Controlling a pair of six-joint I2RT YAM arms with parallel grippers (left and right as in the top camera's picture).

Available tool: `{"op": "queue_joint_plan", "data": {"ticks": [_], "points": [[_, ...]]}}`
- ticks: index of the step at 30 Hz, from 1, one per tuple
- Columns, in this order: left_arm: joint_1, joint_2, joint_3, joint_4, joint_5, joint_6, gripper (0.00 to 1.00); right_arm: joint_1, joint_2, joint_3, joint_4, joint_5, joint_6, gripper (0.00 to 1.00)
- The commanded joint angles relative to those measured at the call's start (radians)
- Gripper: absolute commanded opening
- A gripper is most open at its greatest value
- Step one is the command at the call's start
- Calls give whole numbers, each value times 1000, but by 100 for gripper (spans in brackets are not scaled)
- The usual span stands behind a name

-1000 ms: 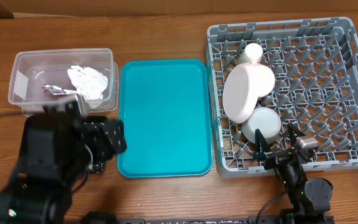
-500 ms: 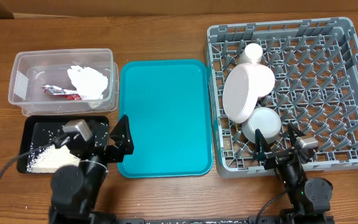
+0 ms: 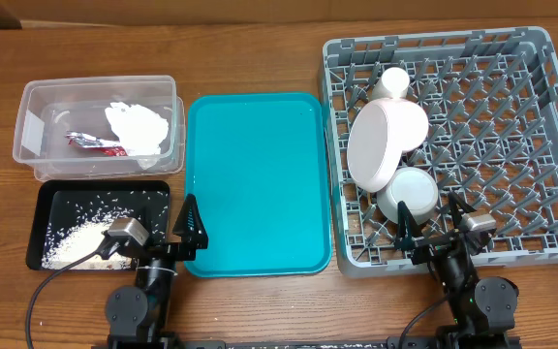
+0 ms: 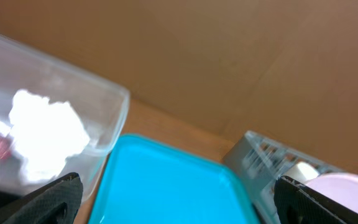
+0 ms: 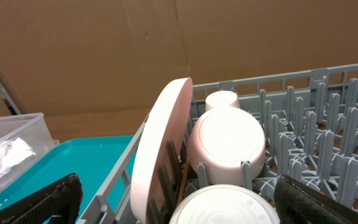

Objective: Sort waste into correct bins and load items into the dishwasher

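The clear tub (image 3: 37, 107) holds the white tissue (image 3: 139, 124) and the red-and-white wrapper (image 3: 93, 142). In front of it, the black tray (image 3: 43, 195) carries a heap of rice (image 3: 74, 244). In the grey dishwasher rack (image 3: 511, 145), a pink plate stands on edge, with the bowls (image 3: 410, 192) and cup (image 3: 392, 82) beside it. A thin wooden chopstick (image 5: 184, 180) shows between the plate (image 5: 157, 149) and the bowls (image 5: 225, 208). My left gripper (image 3: 190, 231) is open and empty at the teal tray's front left corner. My right gripper (image 3: 429, 225) is open and empty at the rack's front edge.
The teal serving tray (image 3: 255, 179) lies between the bins and the rack, nothing on it. The left wrist view looks over the teal tray (image 4: 166, 180) toward a brown cardboard wall (image 4: 197, 56). Both arm bases sit at the table's front edge.
My left arm has come down and levelled out, uncovering the tray and rice. The right arm has not moved.
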Motion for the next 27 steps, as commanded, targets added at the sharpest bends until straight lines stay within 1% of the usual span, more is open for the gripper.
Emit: {"op": "queue_joint_plan", "data": {"ticks": [1,5,6,7,8,10,12,27], "points": [[16,-28,-18,-55,-6,47,100,6,-5,-11,5,10,0,100],[17,-52,-18,-122,-6,221,100,6,-5,-11,5,10,0,100],[17,-51,-18,-122,-4,298,100,6,-5,-11,5,10,0,100],[17,-51,-18,-122,0,420,100,6,-5,-11,5,10,0,100],[17,-51,-18,-122,0,477,100,6,-5,-11,5,10,0,100],[17,-51,-18,-122,0,548,100,6,-5,-11,5,10,0,100],[17,-51,-18,-122,0,571,100,6,-5,-11,5,10,0,100],[17,-50,-18,-122,0,570,100,6,-5,-11,5,10,0,100]]}}
